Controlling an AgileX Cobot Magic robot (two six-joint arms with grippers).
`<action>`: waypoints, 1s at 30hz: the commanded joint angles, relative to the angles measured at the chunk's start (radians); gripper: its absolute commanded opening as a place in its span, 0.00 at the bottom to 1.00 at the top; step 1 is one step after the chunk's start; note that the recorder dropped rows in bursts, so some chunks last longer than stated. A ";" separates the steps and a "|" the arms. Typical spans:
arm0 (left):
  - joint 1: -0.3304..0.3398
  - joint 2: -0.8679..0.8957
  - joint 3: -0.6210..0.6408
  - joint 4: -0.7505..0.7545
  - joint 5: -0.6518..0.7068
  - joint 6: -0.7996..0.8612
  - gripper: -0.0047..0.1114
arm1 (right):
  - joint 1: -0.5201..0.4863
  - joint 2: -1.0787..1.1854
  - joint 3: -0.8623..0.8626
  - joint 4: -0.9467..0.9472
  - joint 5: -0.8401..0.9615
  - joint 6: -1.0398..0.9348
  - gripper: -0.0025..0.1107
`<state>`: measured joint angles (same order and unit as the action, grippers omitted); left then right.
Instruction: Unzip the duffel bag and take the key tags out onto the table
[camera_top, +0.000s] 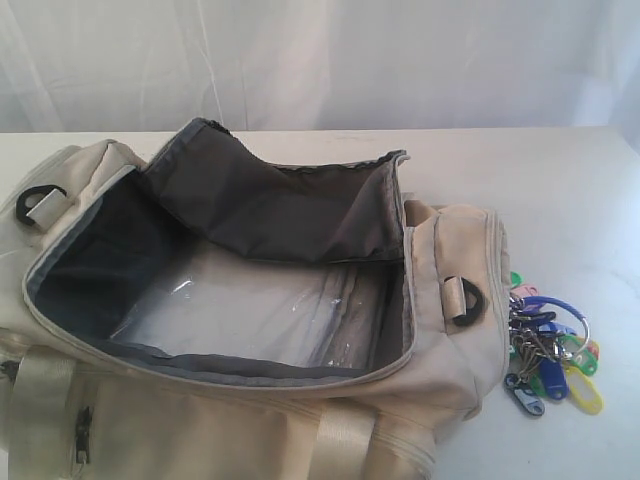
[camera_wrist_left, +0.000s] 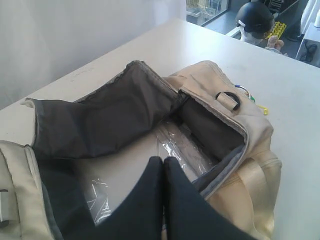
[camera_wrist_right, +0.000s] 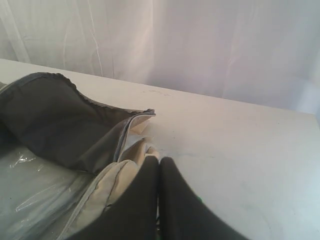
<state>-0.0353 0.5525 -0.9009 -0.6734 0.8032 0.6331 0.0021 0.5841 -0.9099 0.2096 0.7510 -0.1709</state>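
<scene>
Although no claw shows in the exterior view, the duffel bag (camera_top: 200, 420) lies there unzipped on the table (camera_top: 570, 190). Its long axis runs across the picture, its mouth faces up, and the flap (camera_top: 270, 210) is folded to the far side. The key tags (camera_top: 550, 350) rest on the table just beside the bag's right end, the bunch stretched along that end.

In the left wrist view the left claw (camera_wrist_left: 163, 161) has its fingers nearly shut, most likely on something thin, with the open mouth under and ahead of it. I judge that a careless lift could snag the lining or the clear plastic (camera_wrist_left: 175, 145) and drag the bag onto the tags.

In the right wrist view the right claw (camera_wrist_right: 159, 161) is closed and empty. The bag's end is just beside its tips, with bare table ahead and only a bit of a green tag in sight.
</scene>
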 joint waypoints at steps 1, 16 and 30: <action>0.004 -0.006 -0.003 -0.006 0.049 -0.010 0.04 | -0.002 -0.006 0.006 0.006 -0.005 -0.007 0.02; 0.004 -0.006 -0.003 -0.003 0.056 -0.006 0.04 | -0.002 -0.006 0.006 0.006 -0.005 -0.007 0.02; 0.157 -0.306 0.056 -0.005 0.049 -0.006 0.04 | -0.002 -0.006 0.006 0.006 -0.008 -0.007 0.02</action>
<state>0.1175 0.2794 -0.8774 -0.6623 0.8551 0.6331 0.0021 0.5825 -0.9085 0.2096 0.7510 -0.1709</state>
